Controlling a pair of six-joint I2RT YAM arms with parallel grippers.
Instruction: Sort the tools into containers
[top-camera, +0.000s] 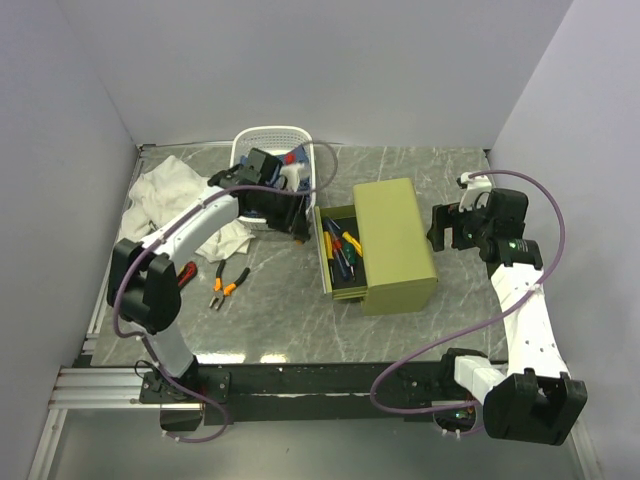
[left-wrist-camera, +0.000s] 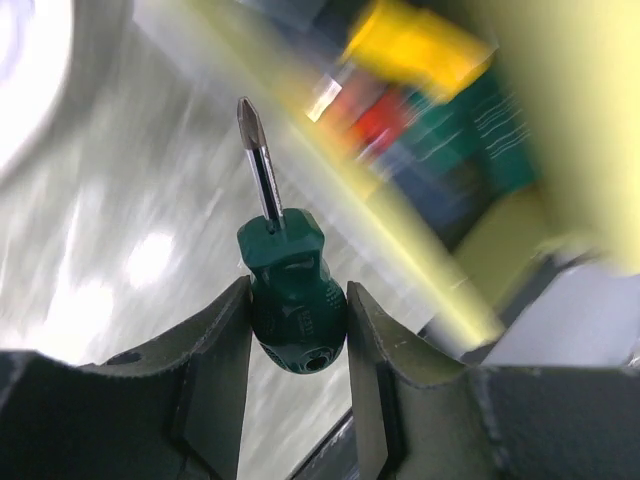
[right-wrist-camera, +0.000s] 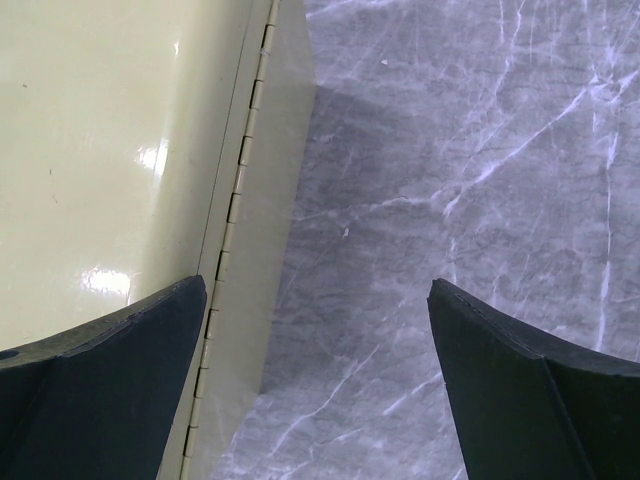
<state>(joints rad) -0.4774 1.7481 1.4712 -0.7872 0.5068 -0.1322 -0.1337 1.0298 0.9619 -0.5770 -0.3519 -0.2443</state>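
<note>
My left gripper (left-wrist-camera: 298, 325) is shut on a stubby green-handled screwdriver (left-wrist-camera: 290, 300), tip pointing away, held above the table beside the open drawer. In the top view the left gripper (top-camera: 297, 222) is just left of the olive-green drawer chest (top-camera: 397, 245), whose open drawer (top-camera: 340, 255) holds several screwdrivers with yellow, red, green and blue handles. Orange-black pliers (top-camera: 226, 287) lie on the table at the left. The white perforated basket (top-camera: 272, 150) stands at the back. My right gripper (right-wrist-camera: 318, 330) is open and empty over the table at the chest's right edge (right-wrist-camera: 230, 200).
A white cloth (top-camera: 180, 200) lies at the back left beside the basket. A red-handled tool (top-camera: 186, 273) shows partly under the left arm. White walls close in the table on three sides.
</note>
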